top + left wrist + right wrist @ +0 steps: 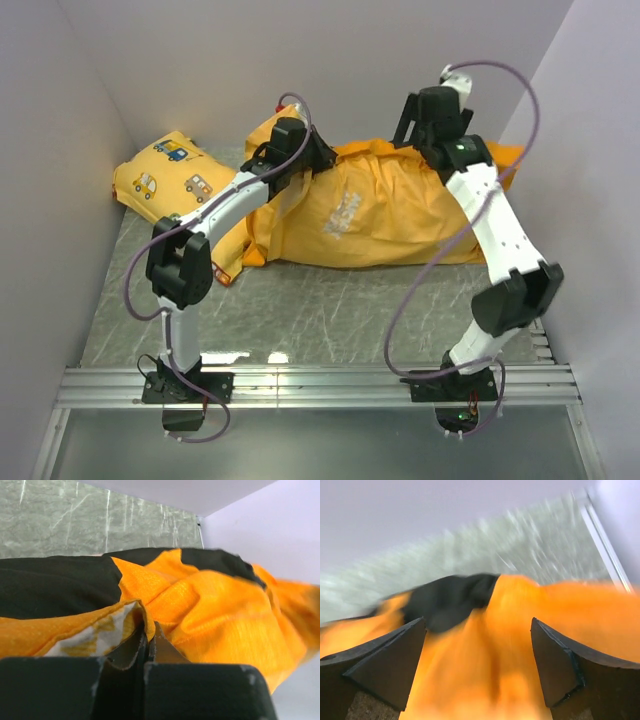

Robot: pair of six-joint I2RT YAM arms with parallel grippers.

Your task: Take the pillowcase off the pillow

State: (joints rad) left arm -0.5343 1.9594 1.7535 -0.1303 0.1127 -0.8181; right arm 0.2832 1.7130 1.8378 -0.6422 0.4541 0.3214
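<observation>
1. Pillowcase [380, 215]: centre frame, far half of surface [300, 310], bulging; pillow not visible, prob. inside.
2. Left pincer [147, 640]: pinching pillowcase edge.
3. Right pincer [480, 645]: spread, holding nothing.
4. Removal: not yet done, est.

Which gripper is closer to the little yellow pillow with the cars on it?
Left. The left gripper pinches the pillowcase just right of the yellow car pillow; the right gripper hangs open farther right, over the pillowcase's far edge.

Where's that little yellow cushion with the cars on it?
In the top view the cushion lies in the far left corner of the table, by the left wall, just left of the orange pillowcase and the left arm.
</observation>
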